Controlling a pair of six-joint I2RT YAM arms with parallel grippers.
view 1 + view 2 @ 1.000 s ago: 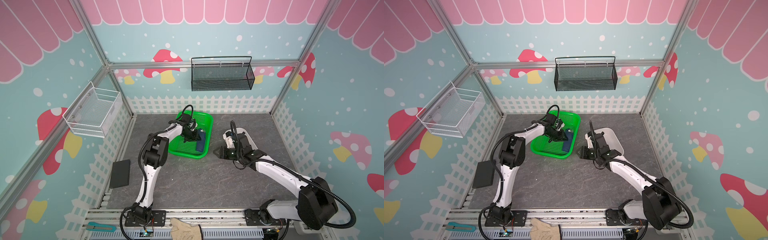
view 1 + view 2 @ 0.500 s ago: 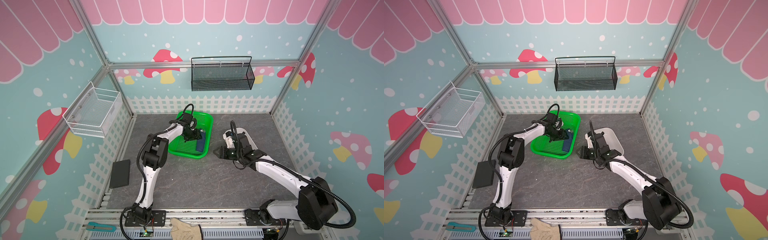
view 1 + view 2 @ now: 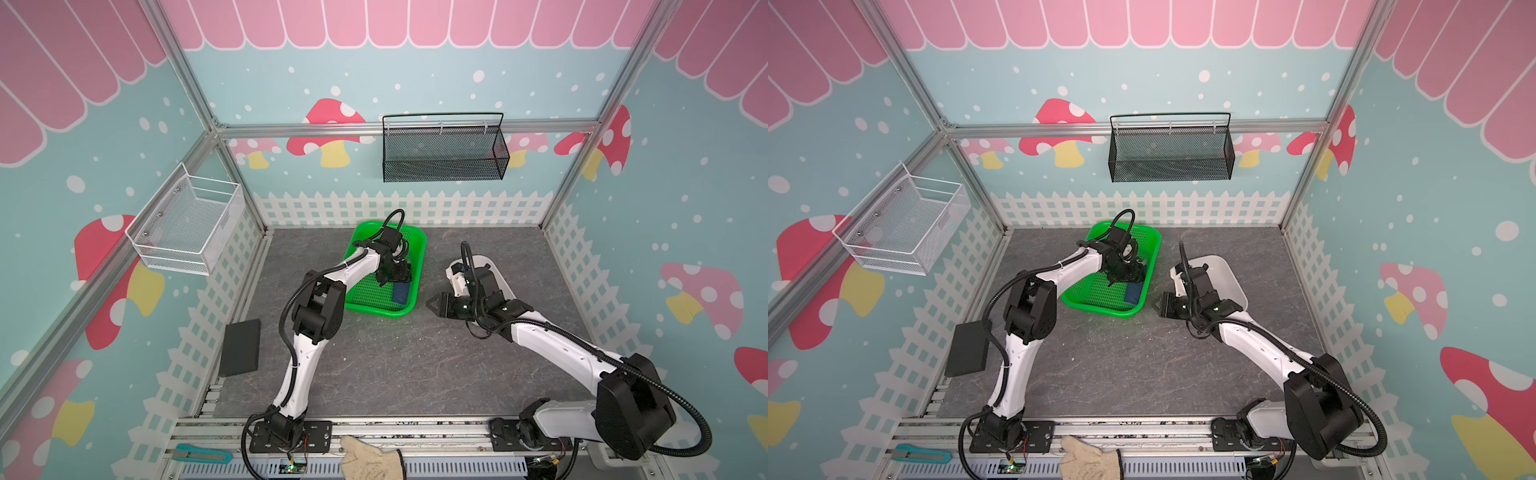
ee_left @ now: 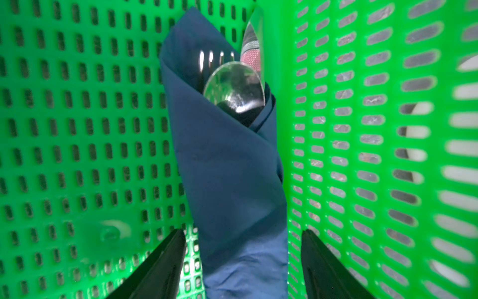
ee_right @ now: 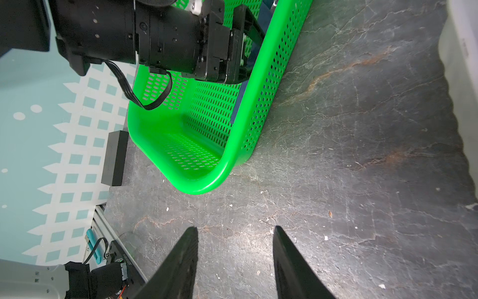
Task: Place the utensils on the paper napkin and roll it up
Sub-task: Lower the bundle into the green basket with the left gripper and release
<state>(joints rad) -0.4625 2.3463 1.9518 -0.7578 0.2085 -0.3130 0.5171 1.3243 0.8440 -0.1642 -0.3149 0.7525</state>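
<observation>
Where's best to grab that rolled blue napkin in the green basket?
Probably mid-length on the napkin roll, from above with jaws astride its width: the paper is snug there, the spoon and fork poke from the open end, and the basket wall crowds one side.

Cannot see the handles of the slim silver metal fork and spoon, wrapped inside the rolled dark navy paper napkin. Cannot tell what the third shiny silver piece beside them is. In both top views, cannot make out the cutlery, too small, nor most of the roll beneath the black left gripper.
</observation>
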